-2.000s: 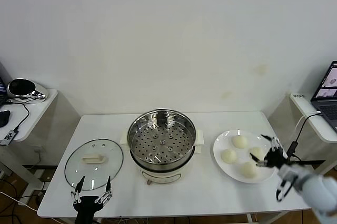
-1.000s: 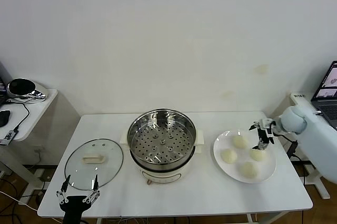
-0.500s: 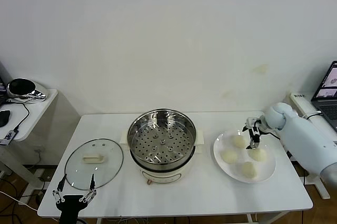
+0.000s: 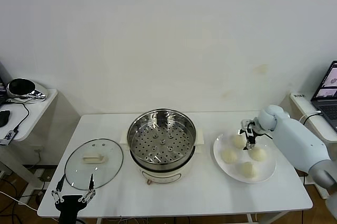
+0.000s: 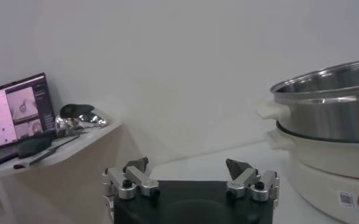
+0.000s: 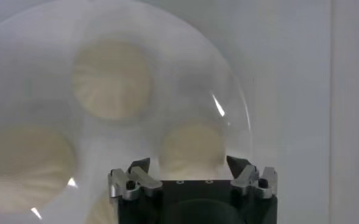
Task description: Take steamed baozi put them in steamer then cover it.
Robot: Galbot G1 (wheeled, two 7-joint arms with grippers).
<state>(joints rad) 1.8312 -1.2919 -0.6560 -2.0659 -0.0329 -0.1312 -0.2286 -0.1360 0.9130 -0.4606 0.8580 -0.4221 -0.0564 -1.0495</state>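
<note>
I see four steamed baozi [image 4: 239, 141], pleated, round, cream-white, all on one white plate [image 4: 268, 174] right of the steamer [image 4: 161, 145]. One steamer, shiny steel, its perforated tray bare. One cover [image 4: 93, 163], clear glass with a cream handle, flat on the table [image 4: 210, 195] to the steamer's left. My right gripper [image 4: 247, 132] hangs over the far bun, fingers spread either side, not touching it. Left gripper [image 4: 73, 191] waits at the near table edge, fingers wide apart, empty.
</note>
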